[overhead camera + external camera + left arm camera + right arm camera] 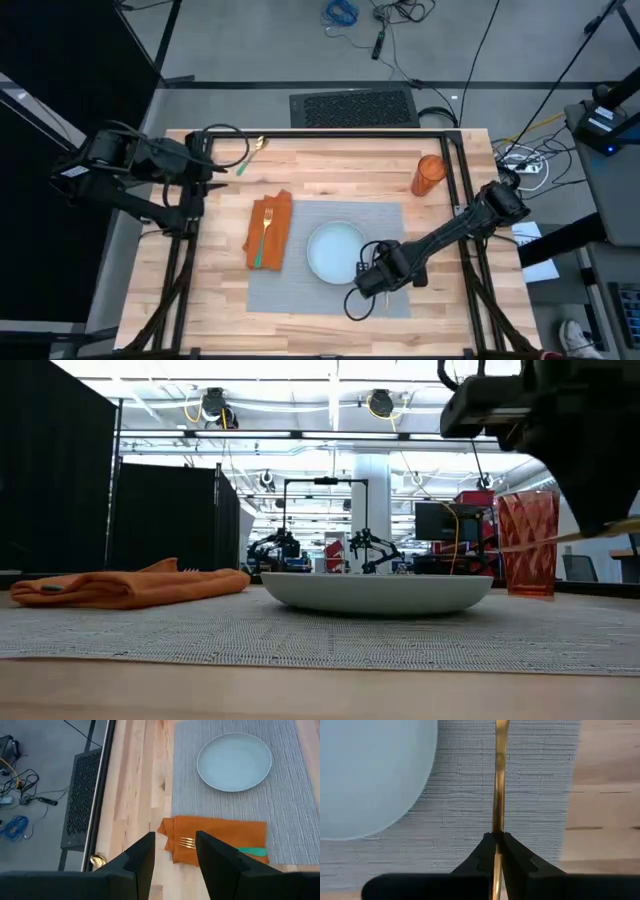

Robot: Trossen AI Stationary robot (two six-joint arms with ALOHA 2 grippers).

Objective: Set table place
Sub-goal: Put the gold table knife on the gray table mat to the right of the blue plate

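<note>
The table [330, 175] carries the mat [385, 222], plate [335, 250] centred for cutlery either side. Right hand [372, 283] pinches a gold utensil [499, 780] (knife, probably) beside the plate; left hand [175, 862], spread, waits.

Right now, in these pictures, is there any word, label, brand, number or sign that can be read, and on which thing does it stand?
None can be read. The plate, placemat, orange napkin, red cup and table carry no text. Equipment in the room behind, in the low view, is too far to read.
</note>
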